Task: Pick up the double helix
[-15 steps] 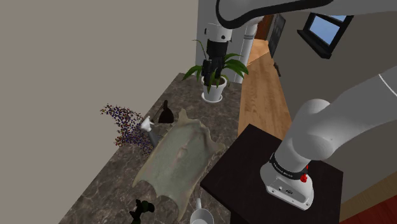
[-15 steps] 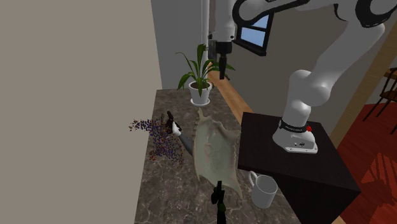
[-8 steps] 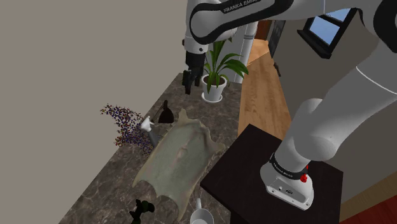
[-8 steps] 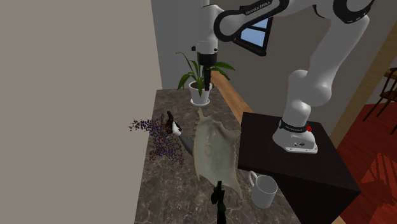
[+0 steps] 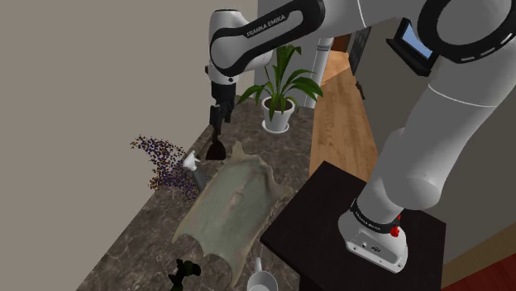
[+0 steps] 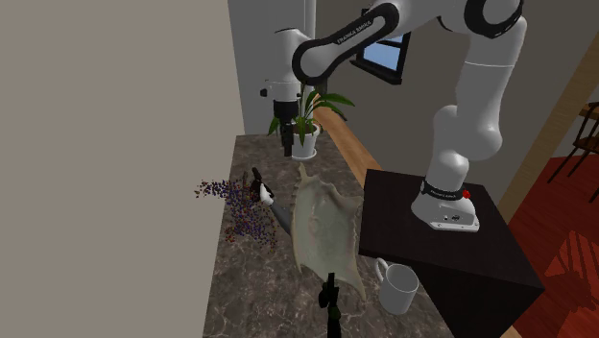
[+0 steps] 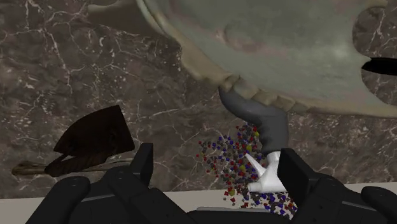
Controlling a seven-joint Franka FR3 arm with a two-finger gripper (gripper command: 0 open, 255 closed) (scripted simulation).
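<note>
The double helix [image 5: 162,161] is a loose cluster of small purple, red and blue beads lying on the dark marble counter [image 5: 145,223] close to the wall; it also shows as the double helix [image 6: 236,207]. In the wrist view the double helix [image 7: 236,162] lies just ahead of and between the fingers, which stand apart with nothing held. My black gripper [image 5: 217,134] hangs pointing down over the counter, to the right of the helix in the shoulder view and just above a dark wedge. It is open, seen too as the gripper [image 6: 286,149] and gripper [image 7: 216,173].
A dark brown wedge-shaped object [image 5: 217,150] lies under the gripper. A grey curved piece with a white end [image 7: 266,130] touches the helix. A beige hide [image 5: 233,202] covers the counter's middle. A potted plant [image 5: 280,93], a mug [image 6: 398,286], a small dark figure [image 6: 331,296] and the stand [image 5: 364,236] are nearby.
The arm has swung from above the potted plant toward the shoulder view's left and come down, so the gripper now hangs over the dark wedge beside the helix. Objects on the counter are unmoved.
</note>
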